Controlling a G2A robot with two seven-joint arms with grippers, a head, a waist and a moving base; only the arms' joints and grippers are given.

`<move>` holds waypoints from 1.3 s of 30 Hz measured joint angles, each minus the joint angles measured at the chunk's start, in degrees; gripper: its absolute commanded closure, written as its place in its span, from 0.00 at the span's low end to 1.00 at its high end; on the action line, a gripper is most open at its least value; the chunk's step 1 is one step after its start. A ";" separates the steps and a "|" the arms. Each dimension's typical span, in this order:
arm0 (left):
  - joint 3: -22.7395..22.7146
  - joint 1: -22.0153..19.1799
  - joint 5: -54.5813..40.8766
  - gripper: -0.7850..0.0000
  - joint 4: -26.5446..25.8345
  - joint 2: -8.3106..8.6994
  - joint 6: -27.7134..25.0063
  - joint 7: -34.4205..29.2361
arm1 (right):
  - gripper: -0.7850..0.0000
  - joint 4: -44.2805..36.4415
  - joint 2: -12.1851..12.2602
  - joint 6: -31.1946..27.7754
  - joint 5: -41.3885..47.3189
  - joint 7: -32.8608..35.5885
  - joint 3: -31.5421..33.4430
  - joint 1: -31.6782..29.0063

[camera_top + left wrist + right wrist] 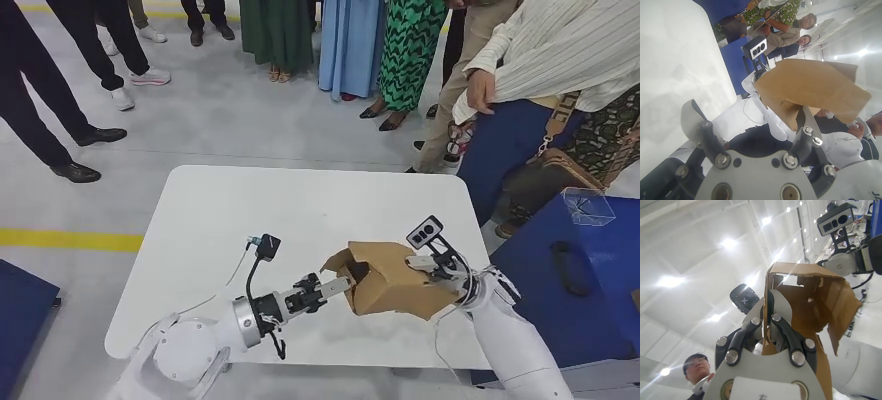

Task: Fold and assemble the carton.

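- Found the carton (390,285) part-folded, flaps loose, over the desk (250,220) toward 4 o'clock.
- Saw the right tool (418,265) clamped on a carton wall, at the carton's 2 o'clock.
- Saw the left tool (335,287) with fingers apart at the carton's 9 o'clock, one finger against a flap.

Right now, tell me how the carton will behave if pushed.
The carton likely flexes rather than staying stiff: its thin walls look creased and torn. Probably light: the right gripper holds it by one pinched wall. Torn edges may rip further.
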 measured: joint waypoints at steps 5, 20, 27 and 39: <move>-4.56 2.37 -2.68 0.00 -2.07 0.47 -2.08 0.72 | 1.00 1.19 0.29 -9.42 -7.12 0.61 1.76 0.73; -1.83 3.63 9.67 0.00 -3.72 0.51 0.96 4.50 | 1.00 -0.29 1.13 -16.57 -13.13 2.43 2.69 -1.37; 0.49 3.80 12.20 0.00 -2.96 0.27 1.68 4.78 | 1.00 -0.42 1.56 -16.90 -12.67 2.43 3.14 -1.94; 2.78 2.27 12.23 0.00 0.17 -0.28 0.70 4.33 | 1.00 -3.16 1.98 -15.65 -11.51 2.43 2.49 -3.72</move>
